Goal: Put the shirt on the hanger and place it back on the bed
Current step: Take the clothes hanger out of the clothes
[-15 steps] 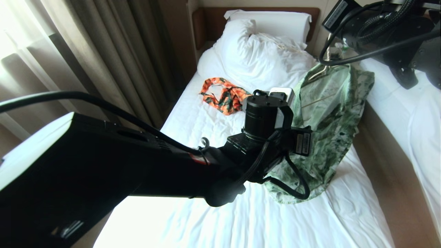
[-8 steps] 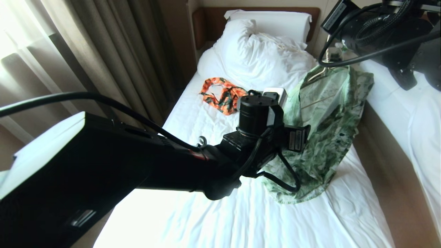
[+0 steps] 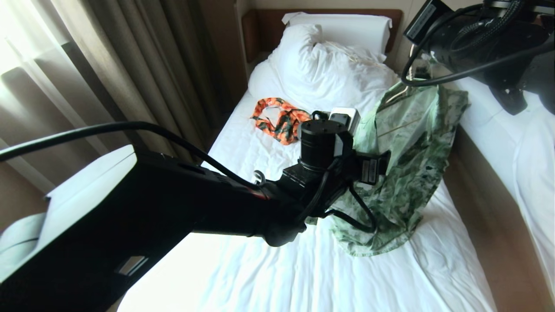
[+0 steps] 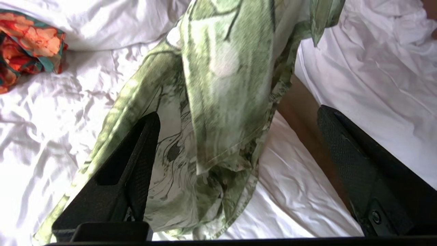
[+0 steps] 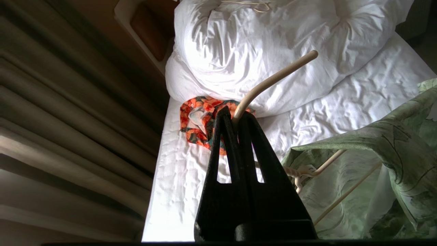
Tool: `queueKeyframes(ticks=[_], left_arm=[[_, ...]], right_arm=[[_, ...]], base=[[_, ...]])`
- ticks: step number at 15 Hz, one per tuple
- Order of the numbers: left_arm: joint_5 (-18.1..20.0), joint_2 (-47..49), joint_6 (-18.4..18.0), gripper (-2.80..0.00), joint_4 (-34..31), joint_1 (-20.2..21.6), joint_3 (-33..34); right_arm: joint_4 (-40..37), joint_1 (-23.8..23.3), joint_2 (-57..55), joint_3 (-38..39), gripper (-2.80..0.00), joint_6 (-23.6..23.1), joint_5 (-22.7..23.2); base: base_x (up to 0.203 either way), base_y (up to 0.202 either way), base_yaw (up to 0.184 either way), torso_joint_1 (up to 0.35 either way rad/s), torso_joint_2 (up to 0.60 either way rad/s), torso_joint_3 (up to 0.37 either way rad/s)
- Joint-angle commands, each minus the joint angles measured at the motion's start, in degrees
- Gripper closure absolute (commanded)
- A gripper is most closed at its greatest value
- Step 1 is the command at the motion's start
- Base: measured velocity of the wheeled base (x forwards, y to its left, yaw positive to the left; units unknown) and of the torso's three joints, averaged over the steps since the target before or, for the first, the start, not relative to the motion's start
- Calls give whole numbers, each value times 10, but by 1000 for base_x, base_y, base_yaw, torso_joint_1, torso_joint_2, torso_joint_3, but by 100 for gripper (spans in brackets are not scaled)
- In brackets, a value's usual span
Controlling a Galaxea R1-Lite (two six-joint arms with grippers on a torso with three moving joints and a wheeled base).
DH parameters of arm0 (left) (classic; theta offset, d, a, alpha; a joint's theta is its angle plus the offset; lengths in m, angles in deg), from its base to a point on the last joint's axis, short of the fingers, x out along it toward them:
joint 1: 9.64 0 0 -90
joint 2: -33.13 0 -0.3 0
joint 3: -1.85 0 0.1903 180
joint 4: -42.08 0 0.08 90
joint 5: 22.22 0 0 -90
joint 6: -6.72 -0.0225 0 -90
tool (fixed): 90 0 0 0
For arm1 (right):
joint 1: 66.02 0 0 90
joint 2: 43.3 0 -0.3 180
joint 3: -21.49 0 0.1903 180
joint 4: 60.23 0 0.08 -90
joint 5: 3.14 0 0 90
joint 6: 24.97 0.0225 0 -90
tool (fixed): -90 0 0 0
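- Since the earlier frames, the left gripper [image 4: 235, 150] has been spreading its fingers and drawing a little back from the floral shirt [image 3: 412, 147]; its jaws are now standing wide apart with the cloth hanging loose between and beyond them, gripped by neither.
- Up by the head of the bed [image 3: 269, 260], the right gripper [image 5: 235, 119] is staying pinched together on the hook of the cream wire hanger [image 5: 273, 78], holding it aloft.
- Below and beside that gripper, the shirt is draping over only one of the hanger's shoulders, its hem trailing onto the white sheet just ahead of the left gripper.
- Judging from this, the hanging is not yet done and the step in hand is getting the shirt's free side onto the hanger: the right gripper should keep holding the hanger up while the left gripper works the cloth over the wire.
- The left gripper should be moving its open fingers in to the shirt and closing on the cloth, since the hanger's other shoulder is still outside it.
- To the far side of the right gripper, the mattress edge and the brown gap before the neighbouring bed [image 3: 511, 130] are lying close; part of the shirt is already hanging near that edge.
- Toward the left gripper's side, bare sheet is offering open room, with the orange patterned garment [image 3: 282, 121] and bunched duvet [image 3: 329, 69] lying well apart.
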Motion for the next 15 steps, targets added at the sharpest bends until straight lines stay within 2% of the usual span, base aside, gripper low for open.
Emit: queueKeyframes(ticks=[1, 8, 9, 15], left_arm=[[-1, 3, -1, -280, 3, -10, -9], [-7, 4, -1, -280, 3, -39, -22], [-7, 5, -1, 0, 2, -39, -26], [-8, 3, 0, 0, 4, -36, -26]], right_arm=[[1, 1, 1, 2, 0, 3, -2], [1, 20, 5, 18, 0, 14, -2], [1, 23, 8, 19, 0, 14, -2], [0, 26, 18, 25, 0, 14, -2]], base=[[0, 0, 0, 0, 0, 0], [0, 0, 0, 0, 0, 0], [0, 0, 0, 0, 0, 0], [0, 0, 0, 0, 0, 0]])
